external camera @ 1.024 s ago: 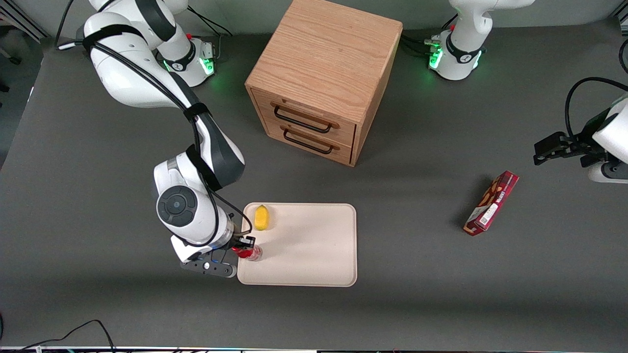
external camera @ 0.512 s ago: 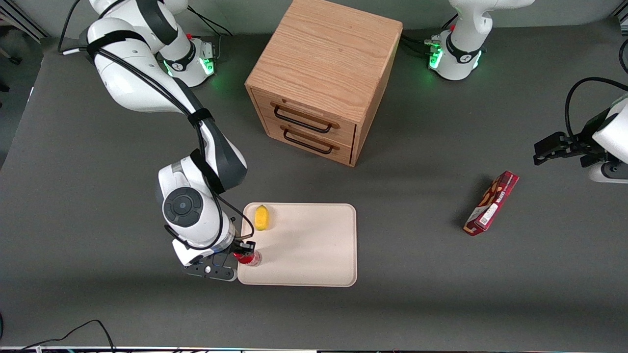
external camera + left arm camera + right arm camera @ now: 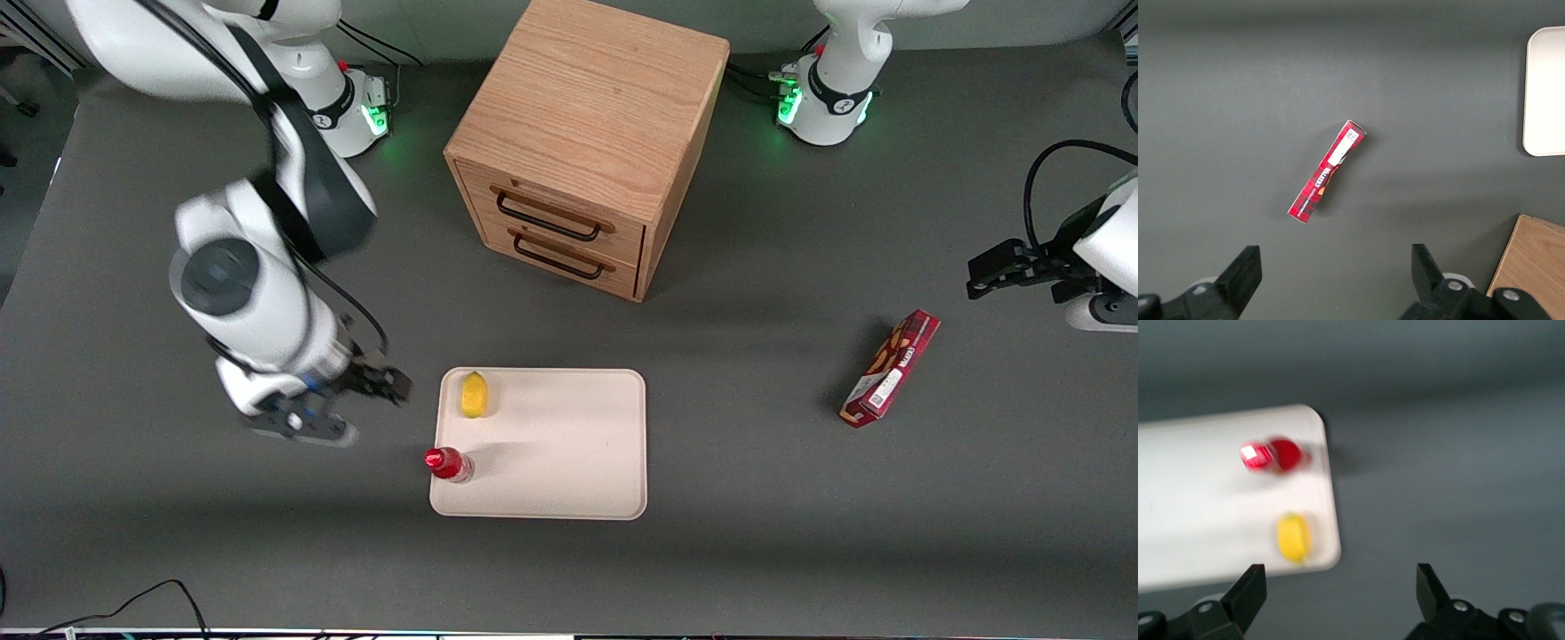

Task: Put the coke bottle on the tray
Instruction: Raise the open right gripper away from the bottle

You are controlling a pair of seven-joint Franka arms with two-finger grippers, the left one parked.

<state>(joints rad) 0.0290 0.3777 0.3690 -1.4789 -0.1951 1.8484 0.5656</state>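
The coke bottle (image 3: 449,464) is a small red bottle with a red cap. It stands upright on the cream-white tray (image 3: 569,444), at the tray's corner nearest the front camera on the working arm's side. It also shows in the right wrist view (image 3: 1275,456) on the tray (image 3: 1198,493). My gripper (image 3: 387,384) is open and empty. It hangs above the bare table off the tray's edge, farther from the front camera than the bottle and well apart from it.
A yellow lemon-like object (image 3: 475,394) lies on the tray, farther from the camera than the bottle. A wooden two-drawer cabinet (image 3: 582,142) stands at the back. A red snack box (image 3: 891,368) lies toward the parked arm's end of the table.
My gripper has let go of the coke bottle, risen and drawn away from the tray toward the working arm's end. The bottle stays standing on the tray.
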